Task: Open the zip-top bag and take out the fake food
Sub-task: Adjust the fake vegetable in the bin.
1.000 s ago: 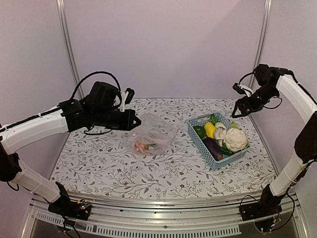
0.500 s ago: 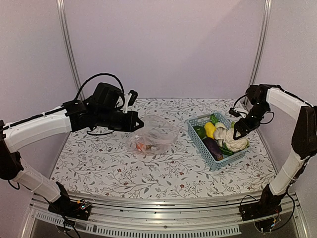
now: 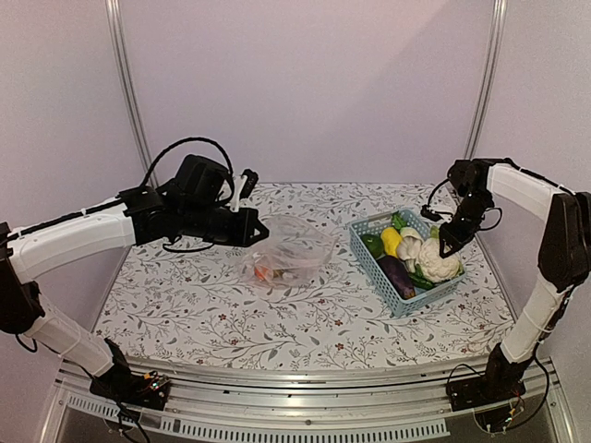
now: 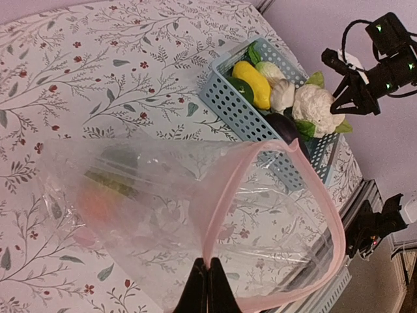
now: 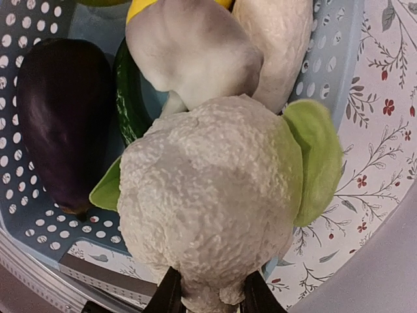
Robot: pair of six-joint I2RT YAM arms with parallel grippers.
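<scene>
The clear zip-top bag (image 3: 284,249) lies in the middle of the table, its pink zip rim (image 4: 277,163) pulled open into a loop. My left gripper (image 4: 207,277) is shut on that rim at its left end. Orange and green fake food (image 4: 98,202) shows through the bag's far left part. My right gripper (image 5: 207,297) reaches down into the blue basket (image 3: 371,266), its two fingers pressed on either side of the base of the white cauliflower (image 5: 208,195). Around the cauliflower (image 3: 438,262) lie a dark purple eggplant (image 5: 62,117), a yellow piece (image 4: 253,83) and green pieces.
The basket (image 5: 333,59) stands at the right of the flowered table (image 3: 203,314), close to the right edge. Metal frame posts (image 3: 125,83) rise at the back corners. The table's front rail (image 3: 305,392) runs along the near edge between the arm bases.
My right arm has come down from the back right corner to the basket, and its jaws have narrowed onto the cauliflower. My left gripper has kept hold of the bag's rim.
</scene>
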